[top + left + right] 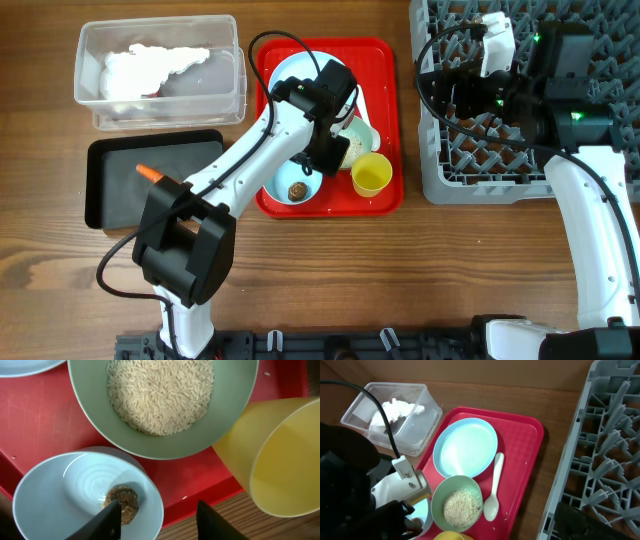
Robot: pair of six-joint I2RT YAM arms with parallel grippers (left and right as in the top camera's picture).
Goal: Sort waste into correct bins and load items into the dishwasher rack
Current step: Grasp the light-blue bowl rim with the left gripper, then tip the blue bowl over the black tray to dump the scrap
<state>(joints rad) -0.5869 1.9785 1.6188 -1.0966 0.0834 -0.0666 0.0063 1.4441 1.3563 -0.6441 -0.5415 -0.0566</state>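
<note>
The small brown lump [122, 502] lies on the floor of the light blue bowl [45, 495], a little off centre, towards the rim nearest the desk's front edge. It looks light, rough and probably crumbly, so a gentle pinch across its widest part should lift it, while a hard squeeze may break it. The bowl is smooth and light and could skate on the red tray [40, 420] if a finger drags on its wall. The left gripper [160, 521] hangs directly above, its jaws about half open and holding nothing. One fingertip overlaps the lump's edge in the wrist view, and whether it touches cannot be told. The other stands out past the bowl's rim, so the jaws likely need centring. Just beside are the pale green bowl [90, 405] full of white rice grains [160, 390] and the yellow cup [285, 460]. Across the desk [450, 270], the black tray [120, 200] holds an orange carrot piece [148, 172]. The right gripper [497, 45] is over the dishwasher rack [470, 170], and its jaws are fully open.
</note>
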